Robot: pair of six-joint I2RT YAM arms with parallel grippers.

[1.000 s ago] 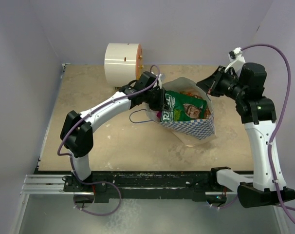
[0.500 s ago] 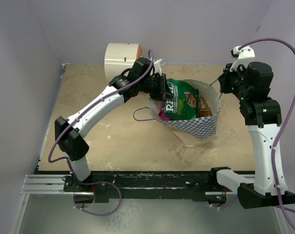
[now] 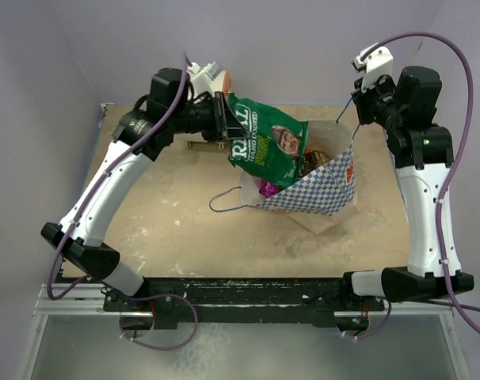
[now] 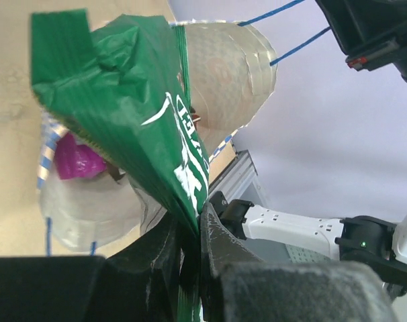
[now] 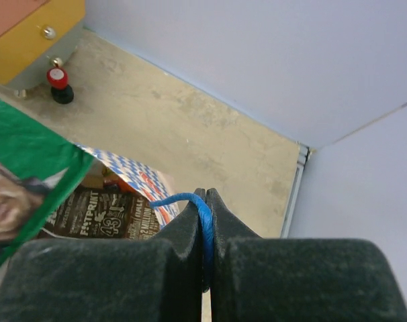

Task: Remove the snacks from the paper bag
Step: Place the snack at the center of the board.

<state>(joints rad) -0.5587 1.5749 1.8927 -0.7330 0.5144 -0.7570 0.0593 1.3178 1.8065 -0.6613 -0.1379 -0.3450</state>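
We read the setting as a robotics lab test cell, not a home or shop. Plain lavender-grey panels (image 3: 303,47) wall in the workspace at the back and both sides, like a purpose-built enclosure. The table (image 3: 169,229) has a bare, scuffed beige top. Both arms are bolted to a black rail (image 3: 248,289) fixed on aluminium extrusion (image 3: 70,301) along the near edge. Purple cables (image 3: 454,71) loop exposed from the wrists. A white cylindrical drum (image 5: 29,33) with an orange face stands at the back wall. The only household items are props: a checkered paper bag (image 3: 323,186) and snack packets (image 3: 264,138).
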